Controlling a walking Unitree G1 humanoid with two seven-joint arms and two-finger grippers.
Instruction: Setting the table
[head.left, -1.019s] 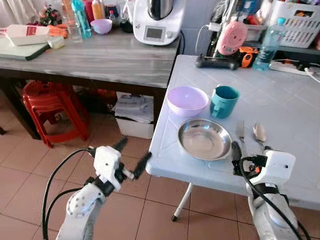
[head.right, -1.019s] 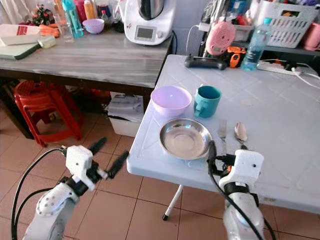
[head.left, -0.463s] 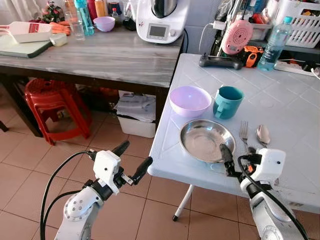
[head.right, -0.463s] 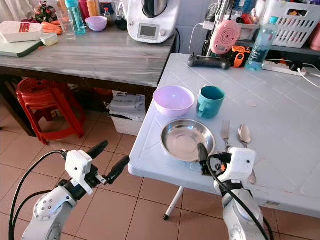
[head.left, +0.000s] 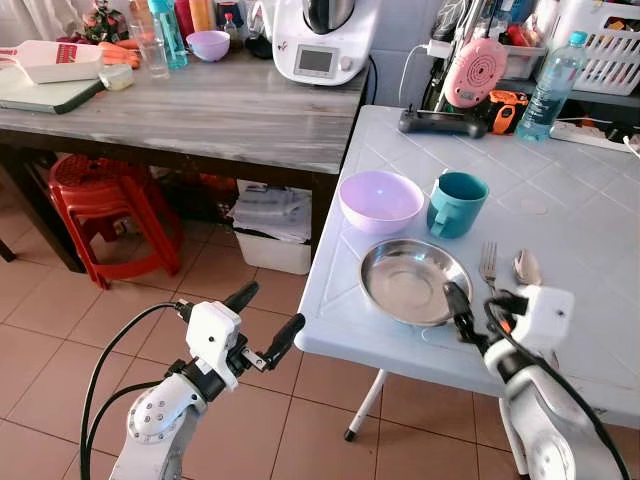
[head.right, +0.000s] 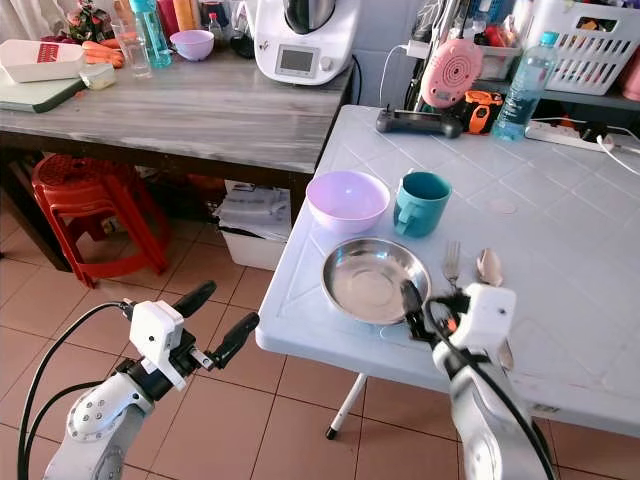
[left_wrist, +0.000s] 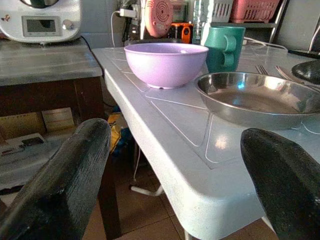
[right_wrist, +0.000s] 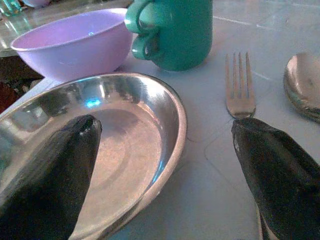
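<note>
Change: since a second ago the right claw (right_wrist: 165, 165) has been carried from beside the fork toward the steel plate's right rim; the left claw has hardly shifted.
Right claw: fingers spread apart, nothing held, one finger (right_wrist: 47, 170) over the plate's bowl, the other (right_wrist: 280, 172) outside the rim, near the fork handle.
Left claw (head.left: 262, 322): fingers apart and empty, held off the table's near left edge, above the tiled floor.
Steel plate (head.left: 413, 280): lying flat at the near left part of the white table (head.left: 590, 220).
Bowl and mug: lilac bowl (head.left: 377, 199) just beyond the plate, teal mug (head.left: 456, 203) just right of the bowl.
Cutlery: fork (head.left: 488, 267) and spoon (head.left: 526, 267) laid side by side, just right of the plate.
Step in hand: judged to be a grasp on the plate's rim.
Doing it well: the rim should be seated deep between the fingers before closing, as thin polished steel is likely to slip; the outer finger should be kept off the fork.
</note>
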